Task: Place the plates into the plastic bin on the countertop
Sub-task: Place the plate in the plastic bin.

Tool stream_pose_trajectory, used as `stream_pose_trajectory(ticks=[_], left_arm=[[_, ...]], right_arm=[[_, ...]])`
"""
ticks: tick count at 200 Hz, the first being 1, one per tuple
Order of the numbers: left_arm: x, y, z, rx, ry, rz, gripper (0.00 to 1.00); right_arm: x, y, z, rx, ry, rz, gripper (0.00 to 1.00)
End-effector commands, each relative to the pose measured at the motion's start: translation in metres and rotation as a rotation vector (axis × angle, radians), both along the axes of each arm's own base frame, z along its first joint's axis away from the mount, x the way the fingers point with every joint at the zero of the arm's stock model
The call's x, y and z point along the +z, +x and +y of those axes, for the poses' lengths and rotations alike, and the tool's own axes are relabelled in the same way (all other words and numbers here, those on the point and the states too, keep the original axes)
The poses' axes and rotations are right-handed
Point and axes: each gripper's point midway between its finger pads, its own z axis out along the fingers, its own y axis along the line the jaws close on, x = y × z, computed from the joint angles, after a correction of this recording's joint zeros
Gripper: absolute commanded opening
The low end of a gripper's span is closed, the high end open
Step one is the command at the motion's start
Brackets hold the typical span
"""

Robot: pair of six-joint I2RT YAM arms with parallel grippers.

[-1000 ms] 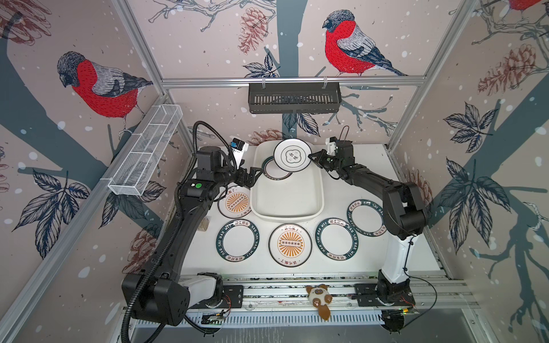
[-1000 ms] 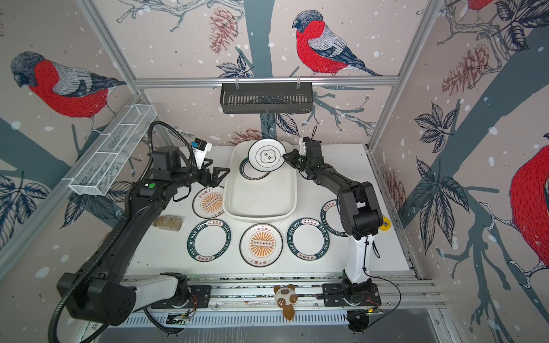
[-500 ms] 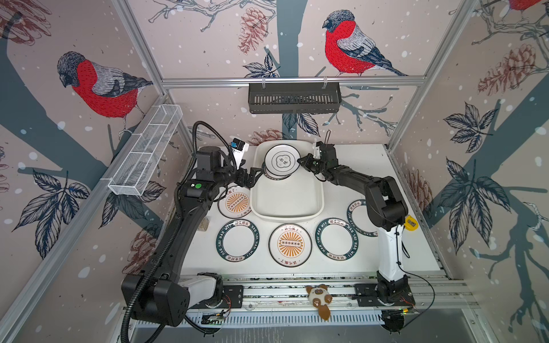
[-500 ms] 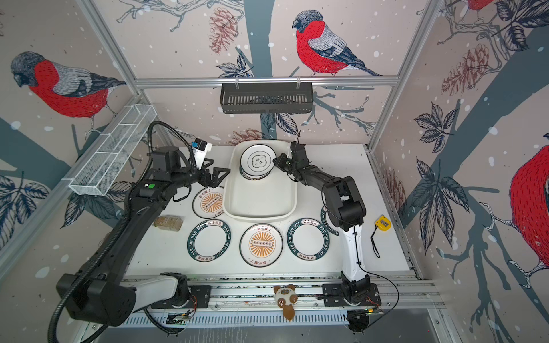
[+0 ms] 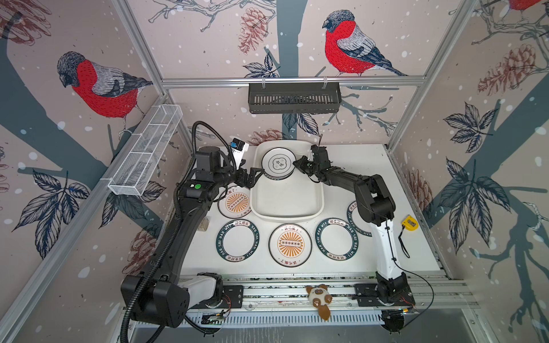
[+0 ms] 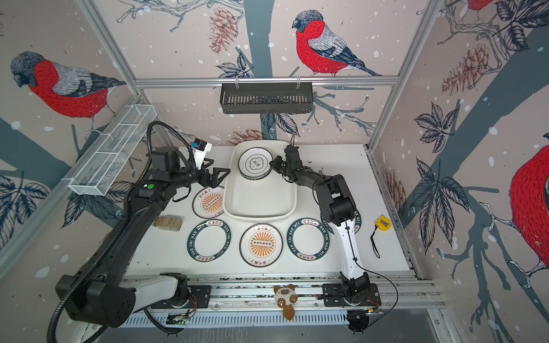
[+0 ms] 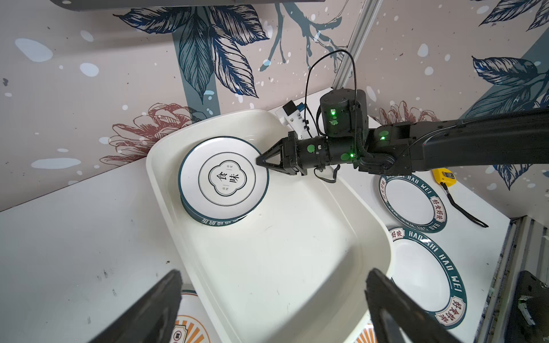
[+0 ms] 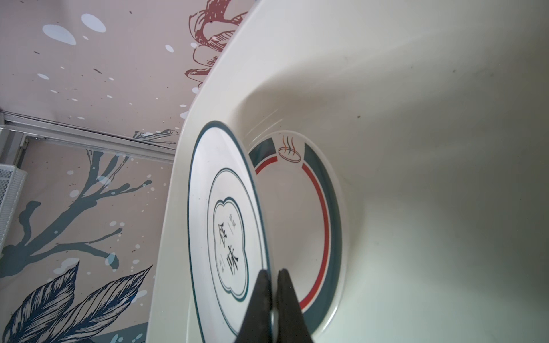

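The right gripper (image 8: 274, 276) had its fingers pinched on the rim of the ringed plate (image 7: 224, 176). It held that plate tilted over a green-rimmed plate (image 8: 300, 225), which lay flat on the floor at the far end of the plastic bin (image 5: 286, 218). Whether the ringed plate's opposite edge already touched the lower plate could not be told. The main risk looked like the release. Let go at this tilt, the plate would likely slap down, skid off centre and end up leaning against the bin's wall, or chip a rim. One finger sat under the rim, so lowering it fully flat could jam that finger between the two plates. Withdrawing sideways before opening could then drag the whole stack along the bin floor. A grip on so little rim might also let the plate pivot and slip early. The left gripper (image 7: 273, 274) hung with fingers spread wide over the bin's left rim, holding nothing. It seemed far enough from the stack, though a reach across the bin could meet the right arm. Five more plates lay on the tabletop (image 5: 416, 184) outside the bin, among them a sunburst plate (image 5: 236, 203) just beside its left wall.
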Motion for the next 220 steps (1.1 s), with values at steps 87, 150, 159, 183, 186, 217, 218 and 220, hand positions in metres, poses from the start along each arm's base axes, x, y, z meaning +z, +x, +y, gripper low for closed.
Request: stream_pose_trajectory(ticks=[87, 150, 159, 183, 186, 217, 218, 220], left_arm=[[0.007, -0.001, -0.004, -0.026, -0.014, -0.030, 0.95], [0.008, -0.002, -0.004, -0.029, -0.016, -0.031, 0.96], [0.008, -0.002, -0.004, -0.029, -0.016, -0.030, 0.96], [0.007, -0.002, -0.004, -0.028, -0.014, -0.030, 0.96], [0.007, -0.002, -0.004, -0.028, -0.013, -0.030, 0.96], [0.008, -0.002, -0.004, -0.028, -0.015, -0.031, 0.96], [0.008, -0.002, -0.004, -0.029, -0.015, -0.031, 0.96], [0.007, -0.002, -0.004, -0.030, -0.015, -0.029, 0.96]], right_arm=[[-0.013, 0.014, 0.003, -0.041, -0.014, 0.010, 0.03], [-0.022, 0.020, 0.003, -0.048, -0.029, 0.026, 0.05], [-0.022, 0.020, 0.003, -0.048, -0.029, 0.027, 0.06], [-0.025, 0.022, 0.003, -0.048, -0.032, 0.031, 0.06], [-0.024, 0.022, 0.003, -0.048, -0.032, 0.029, 0.06], [-0.027, 0.022, 0.004, -0.046, -0.038, 0.037, 0.09], [-0.027, 0.022, 0.004, -0.046, -0.038, 0.037, 0.09], [-0.026, 0.022, 0.003, -0.047, -0.038, 0.036, 0.09]])
